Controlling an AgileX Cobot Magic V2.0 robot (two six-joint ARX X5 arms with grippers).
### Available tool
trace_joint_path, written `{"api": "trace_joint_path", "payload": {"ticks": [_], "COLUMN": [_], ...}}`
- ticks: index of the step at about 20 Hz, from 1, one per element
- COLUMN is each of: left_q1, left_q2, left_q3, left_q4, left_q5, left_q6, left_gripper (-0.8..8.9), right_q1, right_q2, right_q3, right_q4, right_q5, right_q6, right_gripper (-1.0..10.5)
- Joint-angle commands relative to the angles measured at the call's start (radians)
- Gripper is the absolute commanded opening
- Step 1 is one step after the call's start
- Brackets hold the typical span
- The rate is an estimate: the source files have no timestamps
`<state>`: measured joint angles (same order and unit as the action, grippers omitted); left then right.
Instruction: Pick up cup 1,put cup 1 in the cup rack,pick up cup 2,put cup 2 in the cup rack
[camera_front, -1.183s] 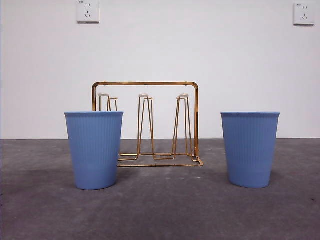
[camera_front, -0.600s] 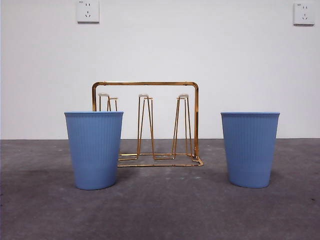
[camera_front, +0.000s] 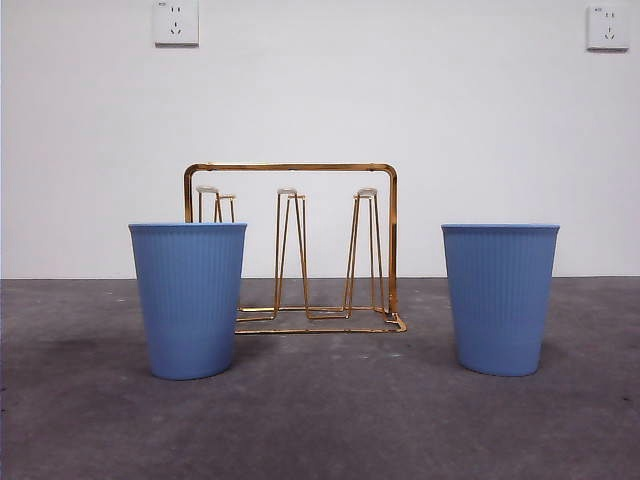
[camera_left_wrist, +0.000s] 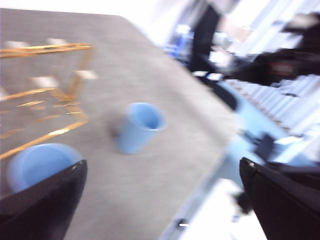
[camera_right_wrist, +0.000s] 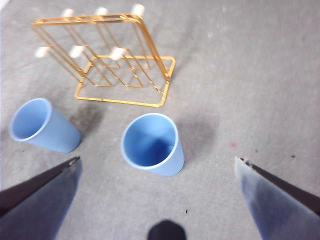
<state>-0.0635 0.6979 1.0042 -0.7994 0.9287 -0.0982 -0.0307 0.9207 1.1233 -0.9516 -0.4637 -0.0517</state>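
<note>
We see the left cup (camera_front: 188, 300) standing upright on the grey table (camera_front: 320, 420), in front of the cup rack's (camera_front: 290, 250) left end and hiding its lower corner. The rack stands empty, back from both cups. The right cup (camera_front: 500, 298) stands upright, well apart to the rack's right. Our left gripper (camera_left_wrist: 160, 200) hangs spread wide above the table, its view blurred. Our right gripper (camera_right_wrist: 157, 200) hovers wide apart over the right cup, holding nothing.
</note>
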Motion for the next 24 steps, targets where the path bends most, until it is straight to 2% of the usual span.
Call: {"api": "trace_joint_path", "payload": {"ticks": [1,3,7,13,15,18,22,24], "left_q1": [-0.023,-0.048,-0.1,-0.153,-0.164,-0.171,-0.171,-0.171], "left_q2": [0.011,0.022,0.043,0.059,0.064,0.077,0.093,0.099], "left_q3": [0.003,0.003,0.003,0.003,0.003,0.003,0.003,0.003], "left_q4": [0.057,0.116,0.208,0.229,0.248,0.28,0.286,0.293], "left_q5": [0.071,0.117,0.13,0.129,0.126,0.125,0.125,0.125], "left_q6": [-0.067,-0.116,-0.186,-0.209,-0.22,-0.239,-0.239,-0.239], "left_gripper": [6.91,6.91,6.91,6.91,6.91,6.91,6.91,6.91], "right_q1": [0.022,0.06,0.177,0.303,0.327,0.354,0.359,0.359], "right_q2": [0.079,0.169,0.366,0.6,0.654,0.714,0.776,0.793], "right_q3": [0.002,0.002,0.029,0.142,0.171,0.178,0.178,0.178], "right_q4": [0.028,0.042,0.055,0.056,0.053,0.059,0.042,0.042], "right_q5": [0.003,0.037,0.193,0.34,0.355,0.372,0.387,0.387], "right_q6": [0.026,0.026,0.026,0.026,0.027,0.034,0.045,0.048], "right_gripper": [5.6,5.6,5.6,5.6,5.5,4.4,4.3,3.1]}}
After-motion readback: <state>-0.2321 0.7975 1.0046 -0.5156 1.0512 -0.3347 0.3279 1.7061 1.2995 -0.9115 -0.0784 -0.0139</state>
